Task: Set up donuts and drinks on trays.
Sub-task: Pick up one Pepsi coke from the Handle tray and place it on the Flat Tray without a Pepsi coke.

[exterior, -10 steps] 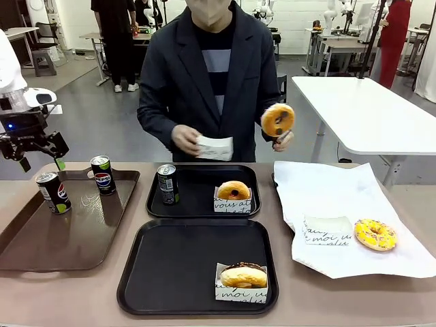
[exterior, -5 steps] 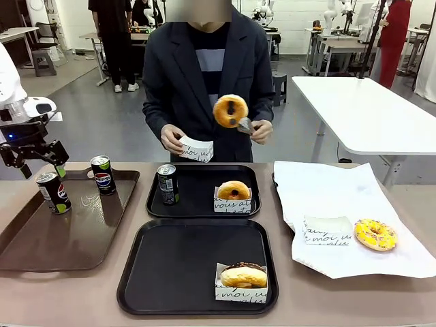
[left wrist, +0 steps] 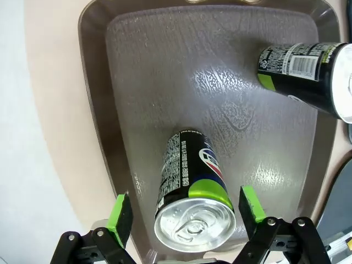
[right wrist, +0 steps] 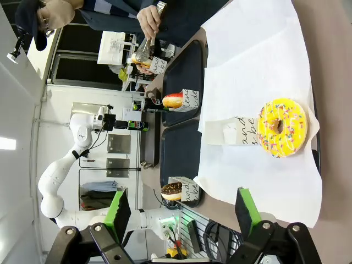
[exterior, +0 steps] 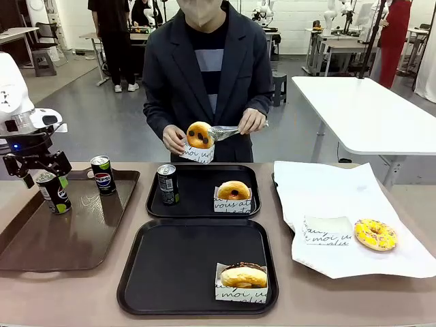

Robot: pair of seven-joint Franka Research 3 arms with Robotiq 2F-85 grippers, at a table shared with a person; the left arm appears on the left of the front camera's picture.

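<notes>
My left gripper (exterior: pixel 42 173) hangs open just above a soda can (exterior: pixel 54 193) standing on the brown tray (exterior: pixel 68 245). In the left wrist view the green pads (left wrist: pixel 121 215) flank that can's silver top (left wrist: pixel 193 225) without touching it. A second can (exterior: pixel 102 174) stands farther back on the brown tray. The far black tray (exterior: pixel 197 204) holds a can (exterior: pixel 167 184) and a sleeved donut (exterior: pixel 234 193). The near black tray (exterior: pixel 177 272) holds a chocolate-topped donut (exterior: pixel 243 276) in a sleeve. My right gripper (right wrist: pixel 181 212) is open with nothing between its fingers, facing a yellow-iced donut (right wrist: pixel 281 126) from a distance.
The person across the table holds a glazed donut (exterior: pixel 199 135) with tongs (exterior: pixel 225 131) at a paper sleeve (exterior: pixel 196 154) in the other hand. White paper (exterior: pixel 327 197) at the right carries the yellow donut (exterior: pixel 375 234) and an empty sleeve (exterior: pixel 327 230).
My left gripper has come down and slightly right over the can on the brown tray. The person has swung the tonged donut from their far side into the sleeve.
</notes>
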